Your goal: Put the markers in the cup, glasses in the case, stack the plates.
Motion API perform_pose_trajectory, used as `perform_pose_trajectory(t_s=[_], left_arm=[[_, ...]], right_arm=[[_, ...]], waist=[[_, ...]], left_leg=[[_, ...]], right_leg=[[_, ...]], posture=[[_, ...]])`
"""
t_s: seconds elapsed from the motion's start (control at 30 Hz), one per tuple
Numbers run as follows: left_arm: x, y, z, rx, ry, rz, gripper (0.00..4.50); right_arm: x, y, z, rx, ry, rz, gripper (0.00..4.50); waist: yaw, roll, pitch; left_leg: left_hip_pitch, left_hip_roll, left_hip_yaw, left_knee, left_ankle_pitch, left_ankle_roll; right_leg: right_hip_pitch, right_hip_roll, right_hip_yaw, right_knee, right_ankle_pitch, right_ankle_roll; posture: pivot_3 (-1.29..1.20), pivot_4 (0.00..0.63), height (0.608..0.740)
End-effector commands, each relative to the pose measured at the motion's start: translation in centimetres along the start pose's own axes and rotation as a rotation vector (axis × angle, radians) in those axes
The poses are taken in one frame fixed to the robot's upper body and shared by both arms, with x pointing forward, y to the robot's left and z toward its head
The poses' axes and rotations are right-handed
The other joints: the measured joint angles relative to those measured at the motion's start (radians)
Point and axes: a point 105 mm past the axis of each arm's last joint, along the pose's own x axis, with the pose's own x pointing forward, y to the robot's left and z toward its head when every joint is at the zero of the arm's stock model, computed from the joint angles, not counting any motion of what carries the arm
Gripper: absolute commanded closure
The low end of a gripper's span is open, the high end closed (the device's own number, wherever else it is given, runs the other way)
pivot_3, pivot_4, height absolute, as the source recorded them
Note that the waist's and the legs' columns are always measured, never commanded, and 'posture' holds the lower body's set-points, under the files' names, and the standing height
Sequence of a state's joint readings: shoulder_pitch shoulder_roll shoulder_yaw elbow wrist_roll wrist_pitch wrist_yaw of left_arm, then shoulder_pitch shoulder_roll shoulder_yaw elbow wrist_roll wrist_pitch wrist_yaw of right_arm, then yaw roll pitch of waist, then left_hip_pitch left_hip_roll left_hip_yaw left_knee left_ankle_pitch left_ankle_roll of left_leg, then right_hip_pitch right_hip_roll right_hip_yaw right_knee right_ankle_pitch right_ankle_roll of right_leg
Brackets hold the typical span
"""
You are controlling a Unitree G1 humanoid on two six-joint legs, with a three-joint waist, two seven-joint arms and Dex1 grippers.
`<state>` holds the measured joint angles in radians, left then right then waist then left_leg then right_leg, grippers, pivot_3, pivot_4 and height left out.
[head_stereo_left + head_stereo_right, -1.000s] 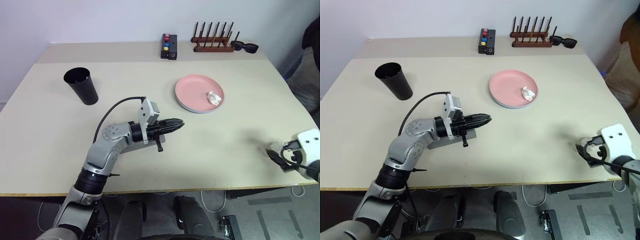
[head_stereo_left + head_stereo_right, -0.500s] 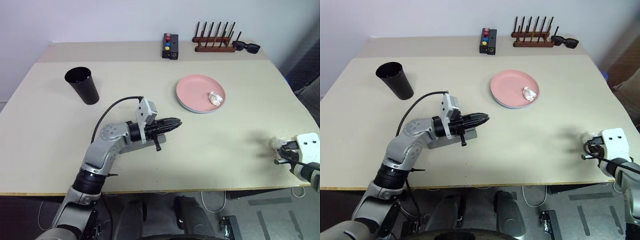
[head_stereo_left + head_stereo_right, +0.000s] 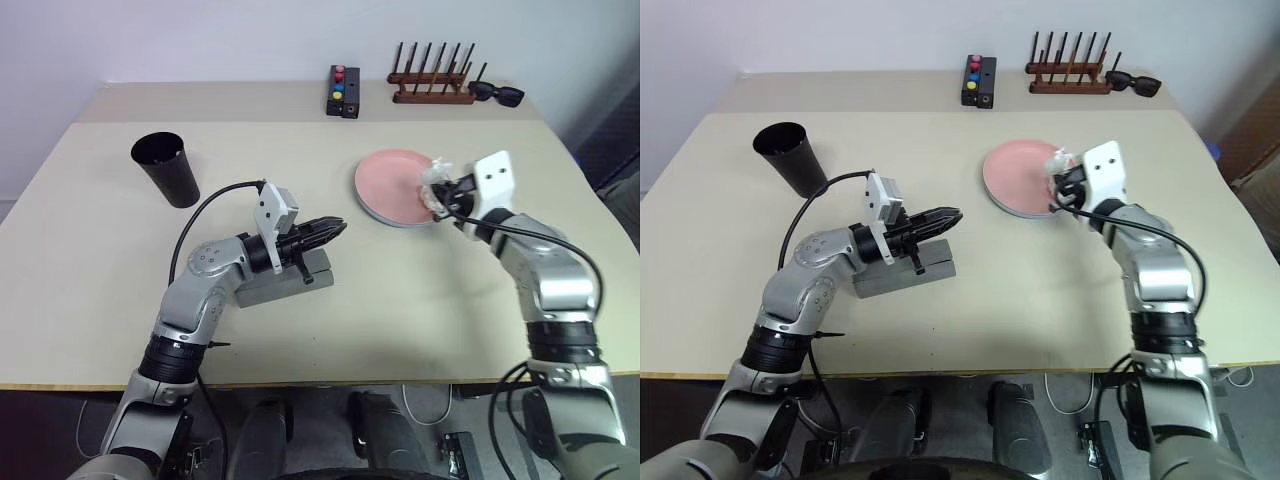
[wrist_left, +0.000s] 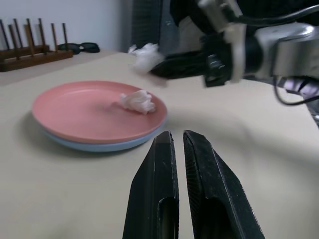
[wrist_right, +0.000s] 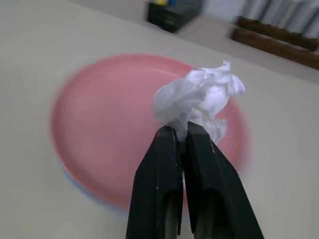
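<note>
There are two plates [image 4: 99,122], stacked: one pink on top and one light blue under it. One black cup [image 3: 165,170] stands at the upper left of the frame. One grey case [image 3: 285,285] lies near the centre. I count two crumpled white paper balls [image 4: 137,101], one wooden rack [image 3: 432,95], one pair of sunglasses [image 3: 497,94], and one small black box [image 3: 342,92] with coloured markers.
</note>
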<state>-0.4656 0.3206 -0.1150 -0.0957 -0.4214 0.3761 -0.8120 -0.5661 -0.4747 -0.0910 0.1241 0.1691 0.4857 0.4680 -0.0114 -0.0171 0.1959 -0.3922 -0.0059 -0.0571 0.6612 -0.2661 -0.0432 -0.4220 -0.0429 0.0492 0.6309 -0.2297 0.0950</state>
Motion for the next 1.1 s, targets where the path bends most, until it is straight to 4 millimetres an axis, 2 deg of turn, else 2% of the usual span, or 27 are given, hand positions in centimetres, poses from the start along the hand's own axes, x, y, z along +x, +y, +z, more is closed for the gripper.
perform_pose_trajectory(t_s=[0.03, 0.1, 0.2, 0.23, 0.3, 0.43, 0.53, 0.6, 0.63, 0.67, 0.7, 0.77, 0.9, 0.97, 1.0, 1.03, 1.1], left_arm=[[-0.8, 0.3, 1.3, 0.057, -0.038, 0.046, 4.23], [-1.2, 0.4, 1.3, 0.062, -0.038, 0.067, 4.23], [-1.7, 0.5, 1.3, 0.060, -0.036, 0.097, 4.23], [-1.9, 0.5, 1.2, 0.058, -0.035, 0.107, 4.23], [-2.3, 0.6, 1.1, 0.056, -0.032, 0.124, 4.23], [-3.6, 1.7, 1.2, 0.060, -0.029, 0.191, 4.23], [-6.1, 4.0, 1.4, 0.079, -0.014, 0.303, 4.23], [-8.6, 5.7, 1.8, 0.089, -0.005, 0.388, 4.23], [-9.2, 5.9, 1.9, 0.093, -0.003, 0.410, 4.23], [-11.9, 6.9, 1.6, 0.107, 0.046, 0.476, 4.23], [-13.9, 7.5, 1.4, 0.118, 0.081, 0.518, 4.23], [-16.5, 7.6, 0.8, 0.139, 0.150, 0.555, 4.23], [-18.5, 7.1, 0.0, 0.158, 0.222, 0.583, 4.23], [-21.8, 7.4, -0.2, 0.142, 0.244, 0.684, 4.23], [-22.8, 7.4, -0.2, 0.136, 0.247, 0.715, 4.23], [-23.3, 7.4, -0.2, 0.133, 0.248, 0.734, 4.23], [-23.1, 7.1, -0.3, 0.130, 0.246, 0.736, 4.23]], right_arm=[[1.2, -0.1, 0.0, 0.004, -0.026, 0.010, 4.11], [1.7, 0.3, -0.2, 0.013, -0.024, 0.041, 3.50], [1.7, 0.5, -0.4, -0.006, -0.026, 0.069, 2.04], [1.4, 0.4, -0.2, -0.026, -0.037, 0.071, 1.37], [0.8, 0.1, 0.2, -0.062, -0.058, 0.071, 0.51], [-1.1, -1.1, 0.7, -0.145, -0.087, 0.051, 0.51], [-3.4, -1.4, 1.5, -0.179, -0.126, 0.095, 0.51], [-5.1, -1.4, 1.7, -0.181, -0.139, 0.130, 0.51], [-5.8, -1.6, 1.7, -0.180, -0.140, 0.139, 0.51], [-7.3, -2.1, 1.3, -0.158, -0.129, 0.145, 0.51], [-8.3, -2.4, 1.1, -0.142, -0.121, 0.150, 0.51], [-10.1, -3.0, 0.6, -0.118, -0.100, 0.159, 0.51], [-12.0, -3.5, -0.1, -0.064, -0.066, 0.182, 0.51], [-13.3, -3.9, -0.9, -0.034, -0.036, 0.177, 0.51], [-13.7, -4.1, -1.1, -0.029, -0.028, 0.170, 0.51], [-13.8, -4.3, -1.3, -0.027, -0.017, 0.164, 0.51], [-13.6, -4.4, -1.4, -0.028, -0.009, 0.165, 0.51]], waist=[[0.000, 0.000, 0.000], [-0.001, 0.000, 0.000], [-0.005, 0.000, 0.000], [-0.005, 0.000, 0.000], [-0.007, 0.000, 0.000], [-0.007, 0.000, 0.000], [-0.005, 0.000, 0.000], [-0.007, 0.000, 0.000], [-0.008, 0.000, 0.000], [-0.009, 0.000, 0.000], [-0.010, 0.000, 0.000], [-0.011, 0.000, 0.000], [-0.004, 0.000, 0.000], [-0.003, 0.000, 0.000], [-0.003, 0.000, 0.000], [-0.003, 0.000, 0.000], [-0.004, 0.000, 0.000]], left_leg=[[0.000, 0.000, 0.000, 0.000, 0.000, 0.000], [-0.001, -0.001, 0.000, 0.000, 0.000, 0.000], [-0.001, -0.001, 0.000, 0.000, 0.000, 0.000], [0.000, -0.001, 0.000, 0.000, 0.000, 0.000], [0.000, -0.001, 0.000, 0.000, 0.000, 0.000], [0.000, -0.001, 0.000, 0.000, 0.000, 0.000], [0.000, -0.001, 0.000, 0.000, 0.000, 0.000], [0.000, -0.001, 0.000, 0.000, 0.000, 0.000], [0.000, 0.000, 0.000, 0.000, 0.000, 0.000], [0.000, 0.000, 0.001, -0.001, 0.000, 0.000], [0.000, 0.000, 0.001, -0.001, 0.000, 0.000], [0.001, 0.001, 0.002, -0.003, 0.000, 0.001], [0.002, 0.002, 0.003, -0.002, 0.000, 0.001], [0.001, 0.003, 0.003, 0.000, 0.000, 0.001], [0.001, 0.003, 0.003, 0.000, 0.000, 0.000], [0.001, 0.003, 0.003, 0.000, 0.000, 0.001], [0.001, 0.003, 0.003, 0.000, -0.001, 0.001]], right_leg=[[0.000, -0.001, 0.000, 0.000, 0.000, 0.000], [-0.001, -0.002, 0.000, 0.000, 0.000, 0.000], [-0.001, -0.002, 0.000, 0.000, 0.000, 0.001], [-0.001, -0.002, 0.000, 0.000, 0.000, 0.001], [-0.001, -0.001, 0.000, 0.000, 0.000, 0.001], [-0.001, -0.001, 0.000, 0.001, 0.000, 0.001], [-0.001, -0.001, 0.000, 0.001, 0.000, 0.001], [-0.001, -0.001, 0.000, 0.001, 0.000, 0.001], [-0.001, -0.001, 0.000, 0.001, 0.000, 0.001], [-0.001, -0.001, 0.000, 0.001, 0.000, 0.001], [-0.001, -0.001, 0.000, 0.001, 0.000, 0.001], [-0.001, -0.001, 0.000, 0.000, -0.001, 0.000], [-0.001, -0.001, 0.001, 0.000, -0.002, -0.003], [0.000, -0.001, 0.000, 0.000, -0.003, -0.002], [0.000, -0.002, 0.000, 0.000, -0.004, -0.002], [0.000, -0.002, 0.001, -0.001, -0.004, -0.002], [-0.001, -0.002, 0.001, -0.001, -0.003, -0.003]], posture=[[0.00, 0.150, 0.735], [0.00, 0.150, 0.735], [0.00, 0.150, 0.735], [0.00, 0.150, 0.735], [0.00, 0.150, 0.735], [0.00, 0.150, 0.735], [0.00, 0.150, 0.735], [0.00, 0.150, 0.735], [0.00, 0.150, 0.735], [0.00, 0.150, 0.735], [0.00, 0.150, 0.735], [0.00, 0.150, 0.735], [0.00, 0.150, 0.735], [0.00, 0.150, 0.735], [0.00, 0.150, 0.735], [0.00, 0.150, 0.735], [0.00, 0.150, 0.735]])
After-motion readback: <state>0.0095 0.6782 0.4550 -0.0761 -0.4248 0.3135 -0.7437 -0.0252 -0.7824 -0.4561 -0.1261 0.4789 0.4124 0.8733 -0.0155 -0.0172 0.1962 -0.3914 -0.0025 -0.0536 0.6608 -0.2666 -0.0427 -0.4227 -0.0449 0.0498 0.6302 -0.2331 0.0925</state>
